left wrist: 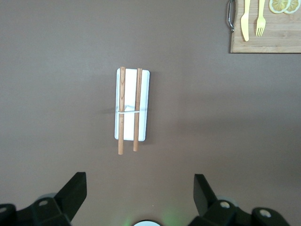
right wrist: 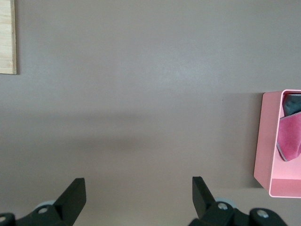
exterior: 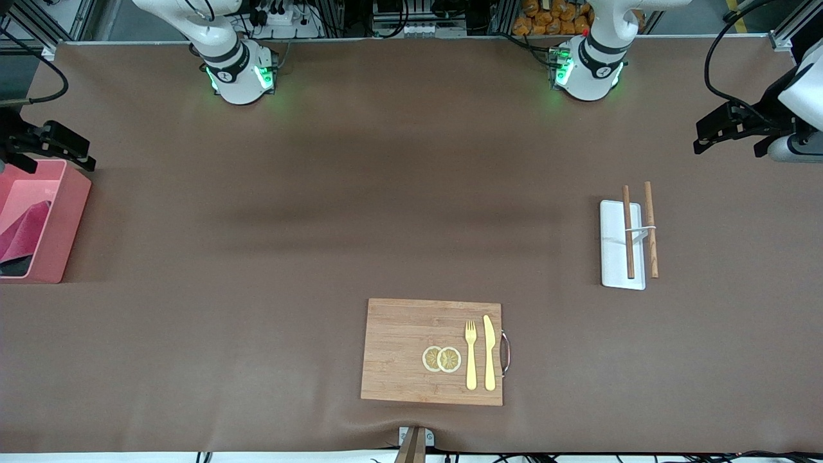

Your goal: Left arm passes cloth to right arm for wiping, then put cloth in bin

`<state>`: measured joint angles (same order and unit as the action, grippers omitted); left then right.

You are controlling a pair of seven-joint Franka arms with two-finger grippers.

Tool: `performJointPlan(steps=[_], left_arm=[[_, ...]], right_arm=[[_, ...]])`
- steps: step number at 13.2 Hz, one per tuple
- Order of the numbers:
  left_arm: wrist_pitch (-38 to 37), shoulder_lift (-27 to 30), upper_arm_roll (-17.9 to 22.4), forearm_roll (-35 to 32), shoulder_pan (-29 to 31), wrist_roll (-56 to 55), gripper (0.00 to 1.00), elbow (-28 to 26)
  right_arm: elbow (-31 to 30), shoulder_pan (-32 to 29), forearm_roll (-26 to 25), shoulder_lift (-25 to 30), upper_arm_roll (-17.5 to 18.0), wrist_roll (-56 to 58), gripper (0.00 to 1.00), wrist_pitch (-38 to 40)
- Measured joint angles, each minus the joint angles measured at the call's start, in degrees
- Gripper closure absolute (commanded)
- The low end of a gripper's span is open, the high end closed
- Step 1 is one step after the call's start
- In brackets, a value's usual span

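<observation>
Lying in the bin, the cloth; left hand and right hand spread, empty.

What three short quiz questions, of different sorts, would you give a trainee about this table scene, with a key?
1. True or false: the raspberry-pink cloth lies inside the salmon-pink bin.
2. Multiple choice: what lies on the wooden cutting board? A) a spoon and a cup; B) a yellow fork, a yellow knife and two lemon slices; C) nothing.
3. Short answer: how are the left gripper and the right gripper set, and does either hold anything?

Key:
1. True.
2. B.
3. Both are open and hold nothing; the right gripper is over the bin's edge, the left gripper over the left arm's end of the table.
</observation>
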<state>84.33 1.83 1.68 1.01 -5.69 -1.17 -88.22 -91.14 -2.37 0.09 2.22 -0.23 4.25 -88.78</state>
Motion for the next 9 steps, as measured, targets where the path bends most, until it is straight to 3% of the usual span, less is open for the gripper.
performJointPlan(steps=[9], left_arm=[[0.0, 0.0, 0.03, 0.0, 0.01, 0.0, 0.0, -0.02]], right_arm=[[0.0, 0.29, 0.0, -0.18, -0.34, 0.0, 0.0, -0.61]])
